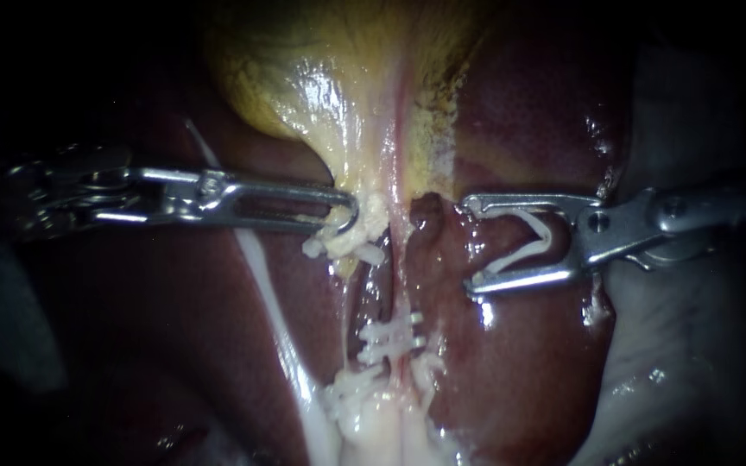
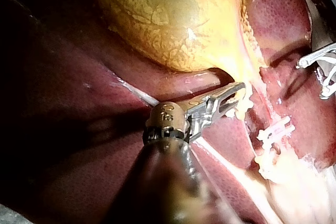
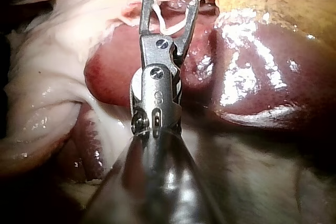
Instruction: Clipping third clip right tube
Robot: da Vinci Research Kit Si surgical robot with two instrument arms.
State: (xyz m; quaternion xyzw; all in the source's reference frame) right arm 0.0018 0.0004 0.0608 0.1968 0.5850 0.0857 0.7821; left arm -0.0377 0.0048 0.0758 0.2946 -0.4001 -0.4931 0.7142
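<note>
Both instruments are of bright silver metal. The left instrument (image 1: 349, 211) has long, narrow jaws with rounded ends, and a long slot is cut through the one that faces the endoscope. Behind them sits a round pivot pin (image 1: 211, 183), then a darker wrist of jointed steel parts. Its collar (image 2: 167, 119) is dull grey-bronze and carries small stamped marks. The right instrument (image 1: 470, 247) has shorter, thinner jaws with small hooked tips. Two round screw heads (image 3: 157, 74) sit one behind the other on its hinge block. Its shaft (image 3: 157, 182) is smooth, dark grey and glossy.
</note>
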